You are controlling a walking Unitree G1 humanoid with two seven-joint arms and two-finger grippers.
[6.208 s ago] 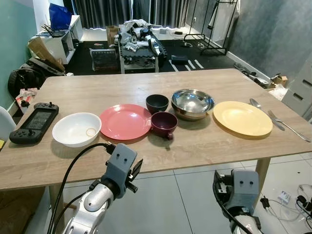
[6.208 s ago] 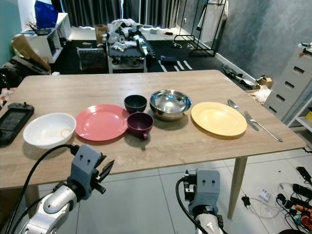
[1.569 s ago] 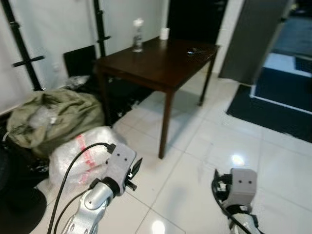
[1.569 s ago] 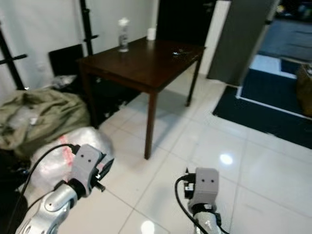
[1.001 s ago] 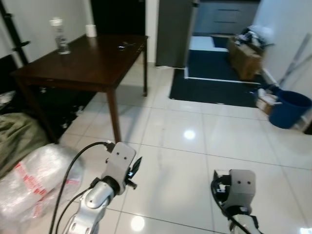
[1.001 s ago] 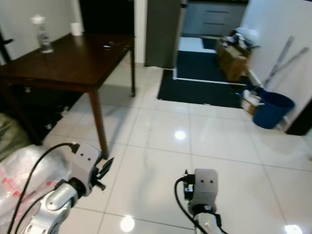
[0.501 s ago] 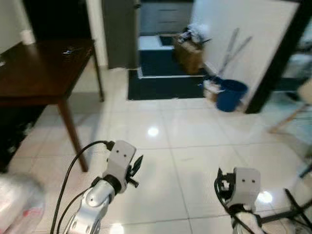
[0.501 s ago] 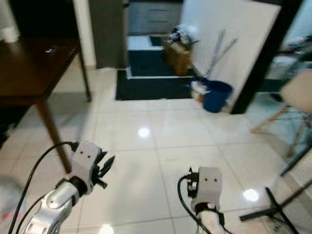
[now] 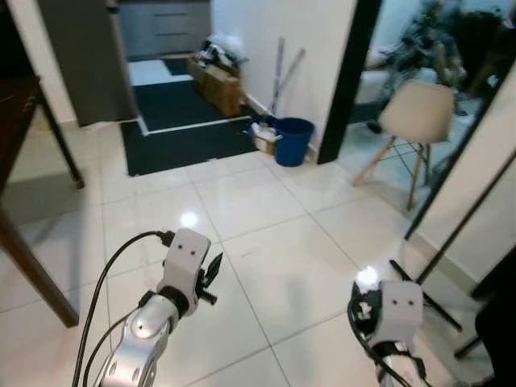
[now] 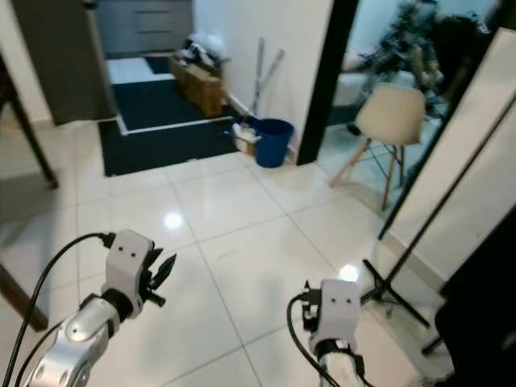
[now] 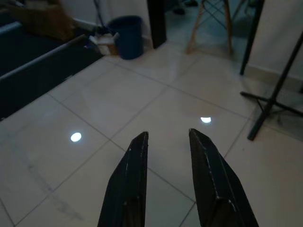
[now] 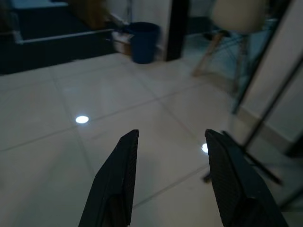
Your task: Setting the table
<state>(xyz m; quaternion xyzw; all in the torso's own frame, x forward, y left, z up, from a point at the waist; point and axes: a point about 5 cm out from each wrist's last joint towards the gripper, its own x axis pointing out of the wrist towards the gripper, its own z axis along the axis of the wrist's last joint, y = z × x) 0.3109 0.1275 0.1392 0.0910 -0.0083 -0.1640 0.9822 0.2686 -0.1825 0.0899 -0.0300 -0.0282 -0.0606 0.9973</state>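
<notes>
Tableware: none before me; I cannot tell where it is from this tiled floor (image 9: pixel 266 274).
Left gripper (image 11: pixel 166 135): lower left of the head view, fingers apart, holding nothing.
Right gripper (image 12: pixel 171 134): lower right, fingers wide, holding nothing.
Risk: black stand legs (image 9: pixel 427 294) lie just beside my right arm; a careless step could catch them.
Risk: blue bucket (image 9: pixel 292 140) and chair (image 9: pixel 411 121) upper right narrow the way.
</notes>
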